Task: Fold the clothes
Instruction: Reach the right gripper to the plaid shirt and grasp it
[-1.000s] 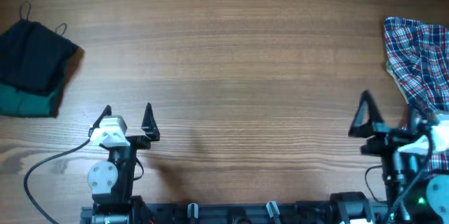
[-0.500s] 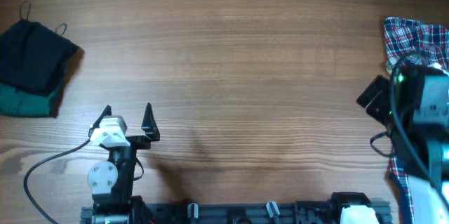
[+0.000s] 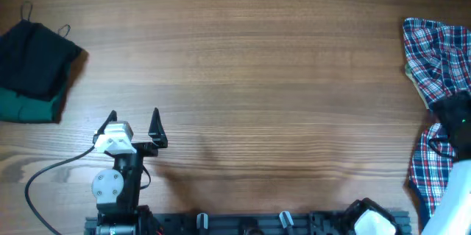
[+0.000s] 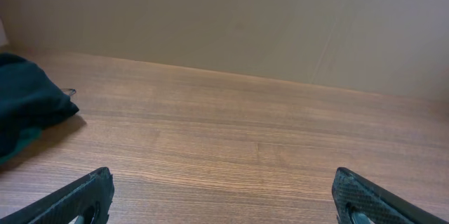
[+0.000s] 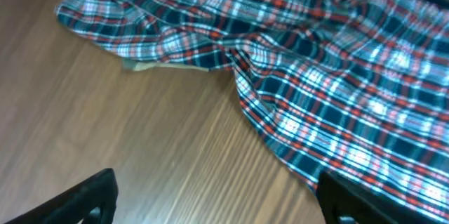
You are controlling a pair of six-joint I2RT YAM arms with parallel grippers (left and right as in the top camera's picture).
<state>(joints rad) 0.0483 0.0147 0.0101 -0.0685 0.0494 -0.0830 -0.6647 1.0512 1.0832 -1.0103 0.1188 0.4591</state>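
while the plaid shirt (image 3: 440,47) lies rumpled along the right edge of the table (image 3: 257,58), trailing toward the near right corner, none of it looks folded yet. the right claw (image 5: 219,196) hangs over its wrinkled hem with both fingers apart and nothing between them. under the gap is partly bare wood, partly cloth. the left claw (image 3: 134,123) sits near the front edge on the left side, fingers wide apart too, well apart from the shirt. a pile of dark cloth (image 3: 33,62) sits at the left edge.

the risk as i see it: if the right claw shuts where it hangs, it will nip only air, and if it nips just one ridge of a wrinkle lower down, a pull would drag the shirt in a bunch instead of spreading it. with the shirt so close to the right edge, a sideways tug could slide it off the table. whether any of it already hangs over that edge i cannot tell.
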